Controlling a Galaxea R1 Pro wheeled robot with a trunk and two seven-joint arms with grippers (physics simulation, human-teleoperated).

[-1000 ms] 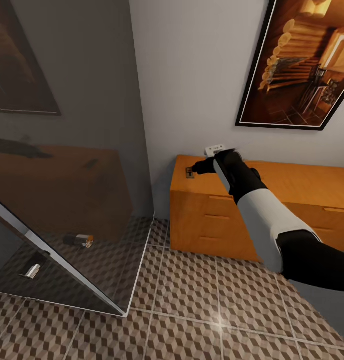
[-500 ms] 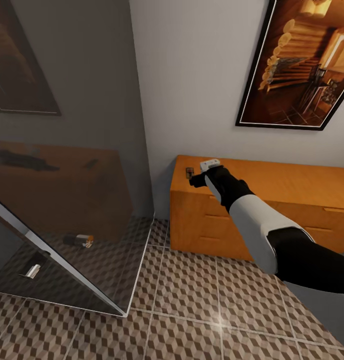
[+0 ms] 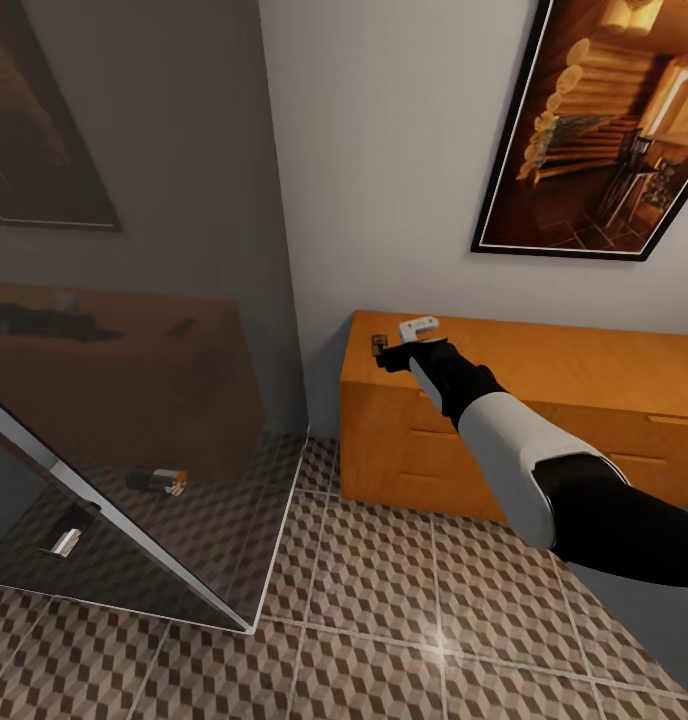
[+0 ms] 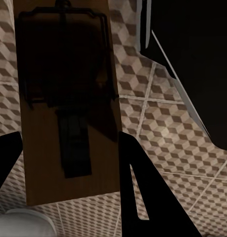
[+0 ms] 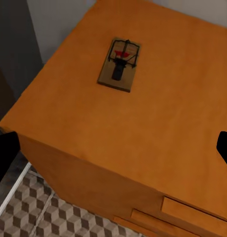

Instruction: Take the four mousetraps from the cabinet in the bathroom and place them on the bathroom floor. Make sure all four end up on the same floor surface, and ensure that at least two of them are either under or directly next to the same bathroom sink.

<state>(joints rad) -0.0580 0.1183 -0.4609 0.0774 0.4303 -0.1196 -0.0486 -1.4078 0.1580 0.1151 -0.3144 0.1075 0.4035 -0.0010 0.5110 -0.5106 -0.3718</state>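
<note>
though no writing shows, a mousetrap (image 5: 119,64) lies on the cabinet (image 5: 158,128).

right arm (image 3: 524,450): black-white-black segments | pincer (image 3: 387,357): black | wrist module (image 3: 418,327): small, white

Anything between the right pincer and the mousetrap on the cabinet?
Nothing: the right wrist view shows bare cabinet top between the open right pincer and the mousetrap.

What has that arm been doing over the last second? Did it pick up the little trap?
The right arm drew back toward the robot and dropped a little, so its right gripper now sits short of the mousetrap. It took hold of nothing: the trap lies where it was on the cabinet. The camera and floor look unchanged.
</note>
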